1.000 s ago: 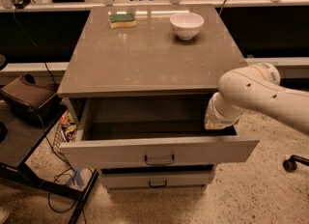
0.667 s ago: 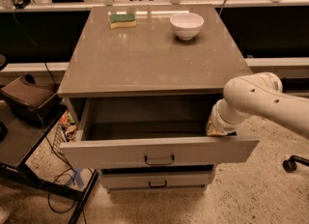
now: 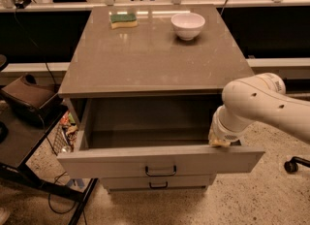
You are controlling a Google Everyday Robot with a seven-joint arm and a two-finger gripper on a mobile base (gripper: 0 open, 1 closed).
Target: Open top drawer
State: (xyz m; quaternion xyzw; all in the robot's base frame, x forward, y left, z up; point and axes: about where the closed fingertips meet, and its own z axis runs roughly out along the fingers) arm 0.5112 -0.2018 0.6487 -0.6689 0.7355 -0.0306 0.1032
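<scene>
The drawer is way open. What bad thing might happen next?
The top drawer is pulled far out, so more pulling might drag it out completely or make it sag. The gripper sits at the drawer's front edge near one corner; lifting away carelessly, the arm might snag there.

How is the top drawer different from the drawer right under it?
The top drawer is pulled out, showing its grey inside; the lower drawer is pushed in. The top drawer's front looks wider and taller than the lower drawer's. The tool sits at the top drawer's right corner, not the lower drawer. Both are grey with small dark handles.
</scene>
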